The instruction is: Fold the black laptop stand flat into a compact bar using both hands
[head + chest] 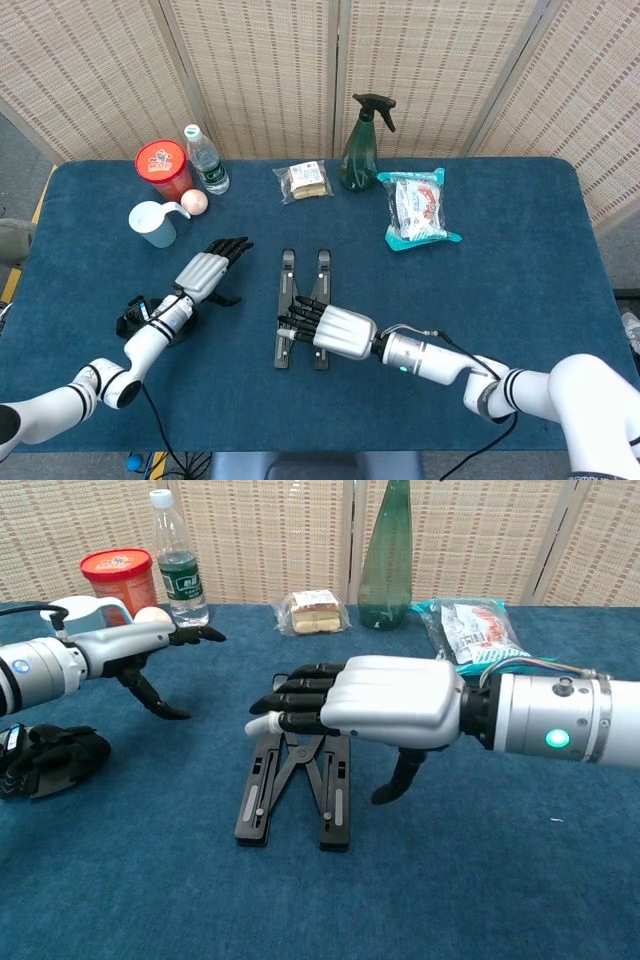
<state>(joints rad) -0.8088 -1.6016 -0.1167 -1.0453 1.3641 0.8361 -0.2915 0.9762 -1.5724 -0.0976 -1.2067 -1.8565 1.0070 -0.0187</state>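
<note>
The black metal laptop stand lies flat on the dark blue cloth-covered table, just below the middle of the head view. Its two long bars run side by side, slightly splayed toward the near end, with crossed links showing between them in the chest view.

The right hand, silver-backed with black fingers, hovers palm-down over the near half of the stand. Its fingers are stretched out straight and close together, pointing toward the left of the frame, and its thumb hangs down beside the right bar. In the chest view the hand sits above the stand with nothing in its grasp; whether the thumb tip touches the table cannot be told.

The left hand is at centre left, well apart from the stand, fingers extended and spread, the thumb angled downward, holding nothing. In the chest view it shows at upper left.

Below that hand, near the left edge, lies a black crumpled object. Along the top of the table stand a red lidded tub, a clear plastic water bottle, a pale blue plastic cup, a small egg-like ball, a wrapped sandwich, a dark green spray bottle and a teal snack packet.
</note>
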